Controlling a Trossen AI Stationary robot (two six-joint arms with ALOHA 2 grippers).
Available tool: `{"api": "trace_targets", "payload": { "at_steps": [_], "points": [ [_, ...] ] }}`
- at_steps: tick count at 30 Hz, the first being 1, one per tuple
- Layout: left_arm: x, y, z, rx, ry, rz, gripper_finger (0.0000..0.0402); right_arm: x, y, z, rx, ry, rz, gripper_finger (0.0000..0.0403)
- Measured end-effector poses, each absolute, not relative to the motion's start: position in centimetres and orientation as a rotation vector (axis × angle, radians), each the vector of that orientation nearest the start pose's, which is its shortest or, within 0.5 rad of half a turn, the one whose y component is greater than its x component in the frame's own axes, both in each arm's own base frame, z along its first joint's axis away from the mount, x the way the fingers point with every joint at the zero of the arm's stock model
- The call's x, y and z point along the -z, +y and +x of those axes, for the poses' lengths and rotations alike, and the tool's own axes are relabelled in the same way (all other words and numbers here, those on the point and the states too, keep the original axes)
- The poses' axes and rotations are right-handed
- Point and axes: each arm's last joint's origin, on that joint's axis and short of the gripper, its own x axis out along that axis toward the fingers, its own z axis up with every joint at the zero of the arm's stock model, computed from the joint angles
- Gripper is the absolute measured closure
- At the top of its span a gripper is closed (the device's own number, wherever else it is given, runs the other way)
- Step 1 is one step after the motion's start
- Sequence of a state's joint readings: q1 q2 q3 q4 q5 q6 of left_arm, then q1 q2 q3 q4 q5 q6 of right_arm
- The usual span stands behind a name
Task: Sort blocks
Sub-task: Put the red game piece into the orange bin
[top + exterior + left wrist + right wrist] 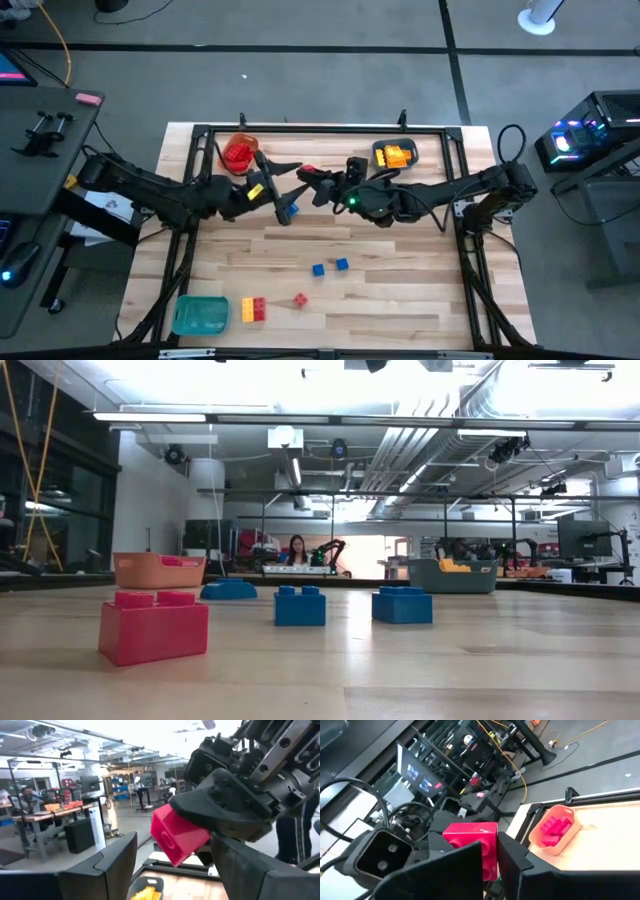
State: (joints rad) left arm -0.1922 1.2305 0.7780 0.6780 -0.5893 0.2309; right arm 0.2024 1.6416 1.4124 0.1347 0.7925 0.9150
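Observation:
My right gripper (312,182) reaches in level from the table's right, above the table's far middle, shut on a red block (177,837). My left gripper (285,188) faces it from the left, open. Its two fingers (117,862) stand on either side of the block's free end and do not touch it. Loose on the table lie two blue blocks (318,269) (342,264), a small red block (300,299) and a joined yellow-and-red block (253,308). Another blue block (290,208) lies under the left gripper. My right gripper pinches the red block between its two fingers, one on each opposite side face (487,855). The fingers come level from the table's right. The block is lifted clear of the table, and its free end (167,847) sticks out toward my left gripper.
An orange tray (240,155) with red blocks stands at the far left. A grey-blue tray (395,155) with yellow blocks stands at the far right, and a green tray (200,315) at the near left. A black frame rail (320,128) runs along the table's far edge.

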Motion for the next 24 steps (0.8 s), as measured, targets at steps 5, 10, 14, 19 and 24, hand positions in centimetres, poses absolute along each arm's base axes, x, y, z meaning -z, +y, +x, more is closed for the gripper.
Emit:
{"api": "trace_targets", "payload": {
  "at_steps": [5,10,14,19,24],
  "points": [
    [-32.03,-3.12,26.65,-0.433,-0.166,0.146,0.0163,-36.17,5.53,37.51,0.579,-0.193,0.845,0.0403],
    [-31.94,-2.8,26.81,-0.435,-0.167,0.149,0.0163,-36.18,5.37,37.55,0.578,-0.195,0.849,0.0403],
    [-31.63,-2.88,27.19,-0.423,-0.168,0.151,0.0163,-36.22,5.4,37.57,0.567,-0.195,0.853,0.0403],
    [-31.52,-2.93,27.55,-0.429,-0.196,0.139,0.0163,-36.21,5.46,37.61,0.542,-0.183,0.857,0.0403],
    [-31.8,-2.88,27.54,-0.452,-0.233,0.123,0.0172,-36.3,5.44,37.58,0.547,-0.193,0.859,0.0403]
  ]
}}
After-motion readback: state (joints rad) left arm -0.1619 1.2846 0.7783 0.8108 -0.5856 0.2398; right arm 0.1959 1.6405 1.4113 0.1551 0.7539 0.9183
